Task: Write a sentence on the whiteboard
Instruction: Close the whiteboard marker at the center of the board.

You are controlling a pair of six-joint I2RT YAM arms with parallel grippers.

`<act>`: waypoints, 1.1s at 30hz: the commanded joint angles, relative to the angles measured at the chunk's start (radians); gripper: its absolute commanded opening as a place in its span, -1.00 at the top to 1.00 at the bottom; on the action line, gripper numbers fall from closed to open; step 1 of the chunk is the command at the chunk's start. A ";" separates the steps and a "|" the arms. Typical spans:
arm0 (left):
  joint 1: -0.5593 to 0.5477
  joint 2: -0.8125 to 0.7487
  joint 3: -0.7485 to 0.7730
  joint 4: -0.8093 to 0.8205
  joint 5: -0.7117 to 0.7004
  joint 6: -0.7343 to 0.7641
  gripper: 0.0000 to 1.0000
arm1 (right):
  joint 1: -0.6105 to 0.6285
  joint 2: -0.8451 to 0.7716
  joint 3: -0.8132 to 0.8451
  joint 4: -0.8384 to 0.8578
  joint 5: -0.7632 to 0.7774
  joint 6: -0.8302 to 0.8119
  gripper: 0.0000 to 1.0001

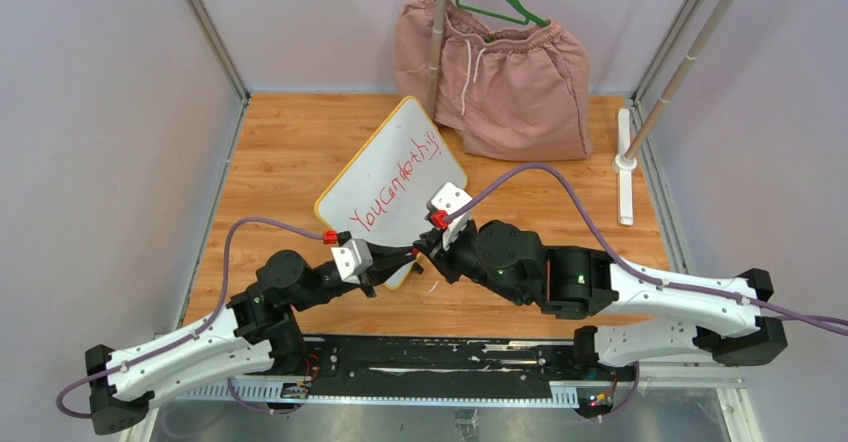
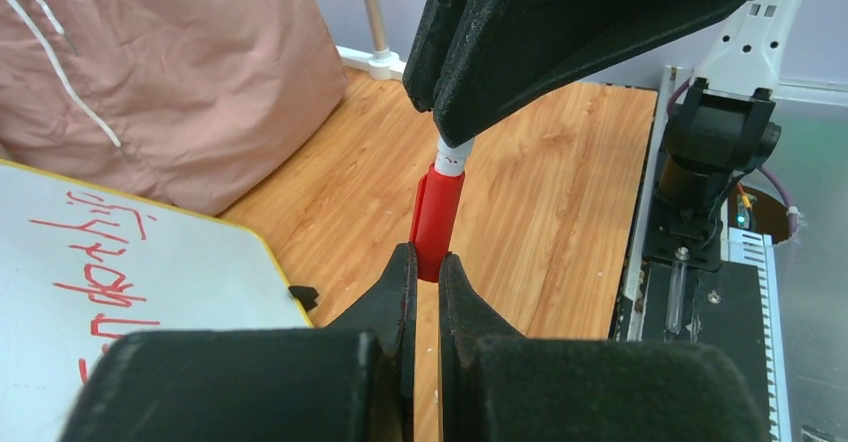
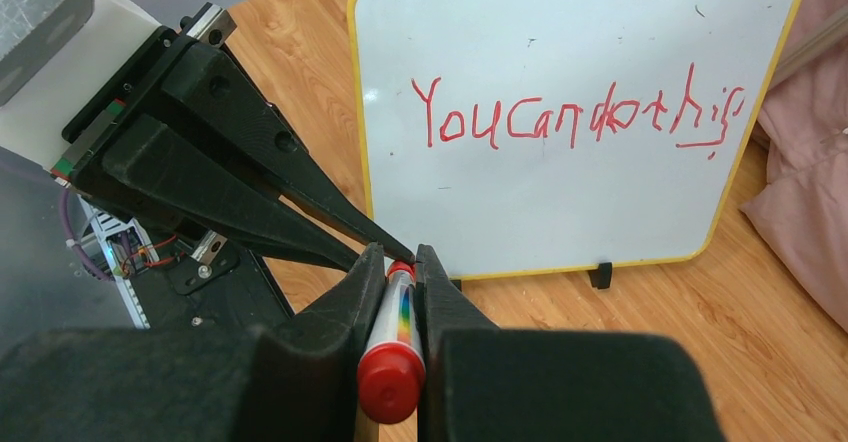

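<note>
the left gripper (image 2: 425, 262) was clenched on the red cap (image 2: 437, 212), which pointed straight ahead of its fingertips. the marker (image 3: 392, 357) continued the same line, its long axis running from one gripper into the other. the right gripper (image 3: 400, 267) was closed around the barrel, its tips almost touching the left ones. i judged the cap only needed pressing along that axis. the whiteboard (image 3: 560, 212) was just beyond both grippers, about equally near, and the sentence (image 3: 575, 117) looked finished. i counted one marker, one cap, one whiteboard, one line of writing.
</note>
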 commanded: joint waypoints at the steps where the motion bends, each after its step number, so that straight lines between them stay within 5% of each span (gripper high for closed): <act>1: -0.007 -0.021 0.075 0.120 0.012 -0.019 1.00 | -0.005 0.037 -0.010 -0.047 -0.014 0.023 1.00; 33: -0.008 -0.059 0.127 0.153 0.006 -0.026 1.00 | -0.061 0.129 -0.016 -0.098 -0.053 0.101 1.00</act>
